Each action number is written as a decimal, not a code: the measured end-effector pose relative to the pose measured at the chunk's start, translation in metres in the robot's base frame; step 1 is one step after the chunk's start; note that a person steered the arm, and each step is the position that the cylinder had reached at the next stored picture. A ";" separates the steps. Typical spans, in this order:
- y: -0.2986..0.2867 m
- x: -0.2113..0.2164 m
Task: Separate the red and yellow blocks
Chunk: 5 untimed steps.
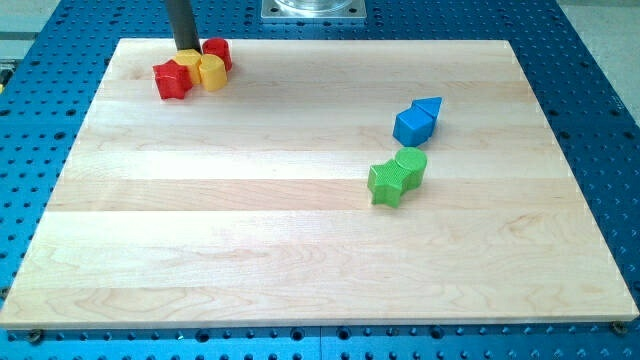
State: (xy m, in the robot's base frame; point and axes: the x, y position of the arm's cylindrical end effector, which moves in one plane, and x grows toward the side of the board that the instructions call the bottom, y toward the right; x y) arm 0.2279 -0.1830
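Note:
A tight cluster sits at the board's top left. A red star-shaped block [172, 80] is at its left, and a red block [218, 52] is at its right. A yellow block [211, 73] sits between them, with a second yellow block [189, 64] touching it just behind. My tip [187, 50] stands at the cluster's top edge, touching the rear yellow block, between the two red blocks. All the red and yellow blocks touch one another.
A blue cube [410, 126] and a blue triangular block [429, 108] touch at the right of centre. A green star-shaped block [386, 184] and a green round block [410, 164] touch just below them. The wooden board [300, 240] lies on a blue perforated table.

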 end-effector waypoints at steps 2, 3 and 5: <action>-0.051 -0.013; -0.045 -0.001; 0.012 0.011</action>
State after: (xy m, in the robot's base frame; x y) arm 0.2386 -0.1709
